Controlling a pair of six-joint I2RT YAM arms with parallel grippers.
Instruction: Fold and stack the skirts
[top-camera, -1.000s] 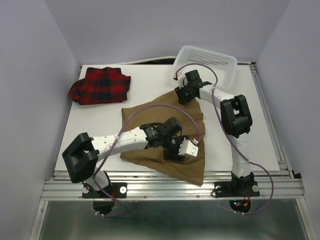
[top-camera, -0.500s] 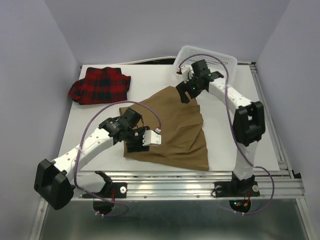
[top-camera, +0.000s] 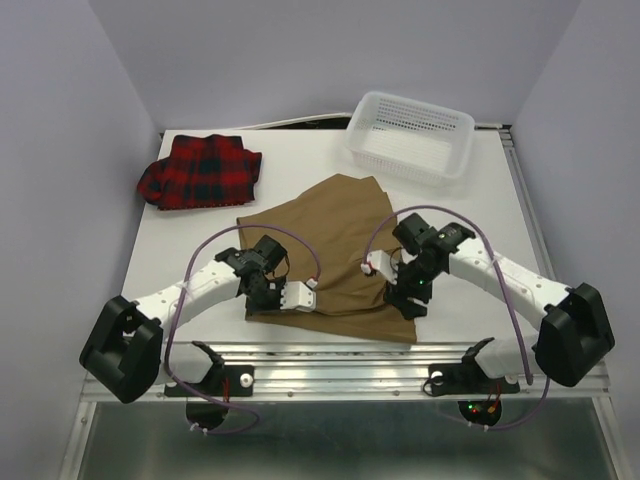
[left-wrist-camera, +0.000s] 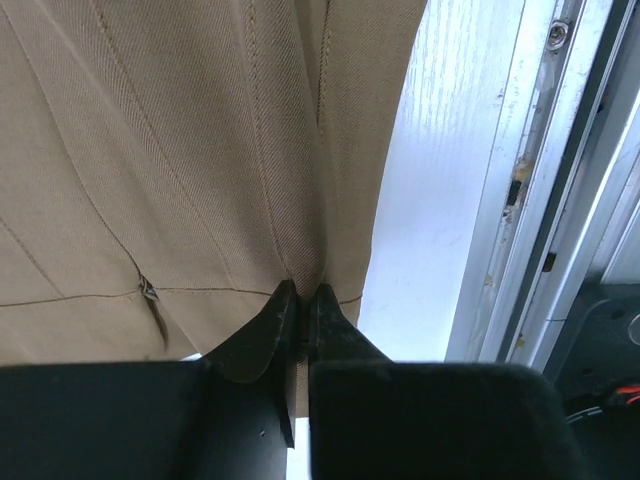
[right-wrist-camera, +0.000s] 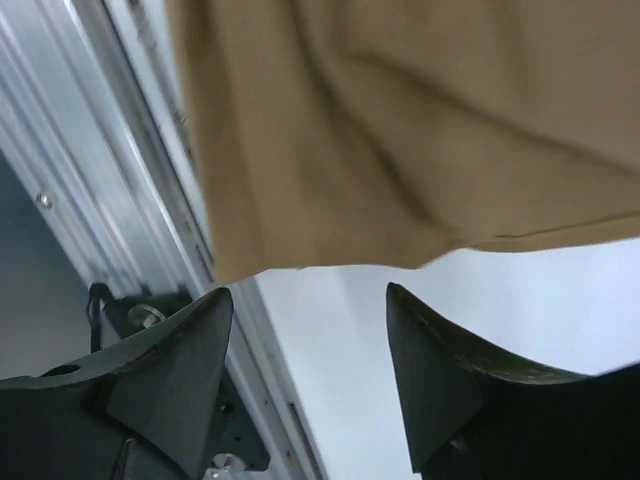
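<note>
We judge that the fold of the tan skirt (top-camera: 330, 235) is just starting. It lies spread flat between and beyond both sets of fingers, with its near hem right at them. The left fingers (left-wrist-camera: 250, 340) are closed on a small pinch of that hem, cloth bunched between their tips. The right fingers (right-wrist-camera: 180, 370) stand apart and hold nothing. The skirt's near corner lies just beyond their tips, and bare tabletop (top-camera: 300, 160) shows between them.

Next, we think the right fingers need to move in over that corner and close on it, so both ends of the hem are held. Then the two can lift together and carry the hem away from us over the rest of the cloth. The left pinch looks shallow, so it may slip if the lift is uneven.

The plaid skirt (top-camera: 200, 172) lies already bundled, well beyond the left fingers at the far left corner. We see no third skirt. A white basket (top-camera: 410, 130) sits well beyond the right fingers.

The tabletop is white and smooth. A metal rail (top-camera: 340, 375) runs along the edge just behind the fingers, and plain pale walls (top-camera: 300, 50) close in three sides.
</note>
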